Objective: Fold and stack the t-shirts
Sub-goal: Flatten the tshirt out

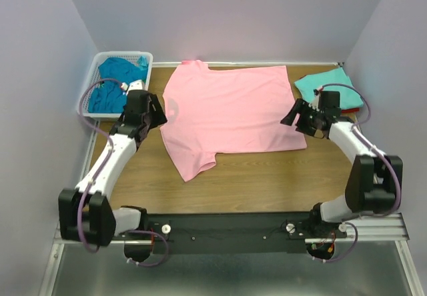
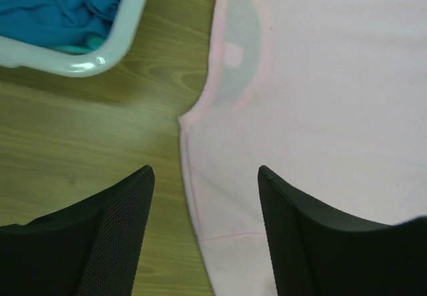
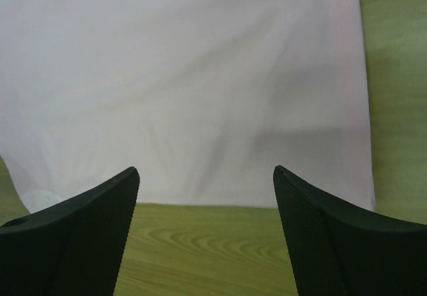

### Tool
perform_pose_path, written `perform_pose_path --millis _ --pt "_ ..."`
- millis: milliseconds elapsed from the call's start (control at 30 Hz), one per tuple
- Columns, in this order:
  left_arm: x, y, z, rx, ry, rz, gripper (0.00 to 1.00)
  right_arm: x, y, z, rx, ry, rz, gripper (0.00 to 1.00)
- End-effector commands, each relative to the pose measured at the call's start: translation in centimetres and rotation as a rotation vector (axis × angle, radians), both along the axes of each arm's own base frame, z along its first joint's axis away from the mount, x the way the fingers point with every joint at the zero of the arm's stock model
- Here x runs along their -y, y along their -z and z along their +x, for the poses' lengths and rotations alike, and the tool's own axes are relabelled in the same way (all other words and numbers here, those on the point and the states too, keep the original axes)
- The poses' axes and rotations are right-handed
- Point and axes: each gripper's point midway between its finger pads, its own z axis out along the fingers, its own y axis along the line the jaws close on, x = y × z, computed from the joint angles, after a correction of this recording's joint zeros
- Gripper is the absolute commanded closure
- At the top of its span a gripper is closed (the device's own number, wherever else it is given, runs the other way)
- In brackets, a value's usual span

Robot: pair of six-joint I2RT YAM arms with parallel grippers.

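Observation:
A light pink t-shirt [image 1: 230, 113] lies spread flat on the wooden table, collar to the left and hem to the right. My left gripper [image 1: 161, 113] is open and empty, hovering over the shirt's left edge just below the collar [image 2: 233, 49]; in the left wrist view the gripper [image 2: 205, 171] straddles that edge of the pink shirt [image 2: 320, 96]. My right gripper [image 1: 289, 118] is open and empty at the hem; in the right wrist view the gripper [image 3: 205, 170] sits above the hem of the pink shirt [image 3: 187, 83]. A folded aqua shirt [image 1: 325, 83] lies on a red shirt [image 1: 352, 111] at the back right.
A white lattice basket [image 1: 100, 63] at the back left holds teal-blue shirts [image 1: 110, 93]; its rim [image 2: 100, 56] and the blue shirts [image 2: 60, 6] show in the left wrist view. Bare wood [image 1: 267, 176] lies in front of the pink shirt. Walls close in on both sides.

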Motion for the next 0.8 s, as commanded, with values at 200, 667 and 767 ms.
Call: perform_pose_path --millis 200,667,767 --pt "-1.6 0.1 -6.3 0.049 -0.056 -0.015 0.14 1.1 -1.5 -7.9 0.003 0.044 -0.062 0.02" --pt "1.8 10.5 -8.9 -0.346 0.052 0.036 0.31 0.9 -1.7 -9.3 0.006 0.016 -0.068 0.04" --pt "1.9 11.1 -8.7 -0.356 0.047 0.045 0.4 0.8 -1.4 -9.4 0.001 0.006 -0.066 0.04"
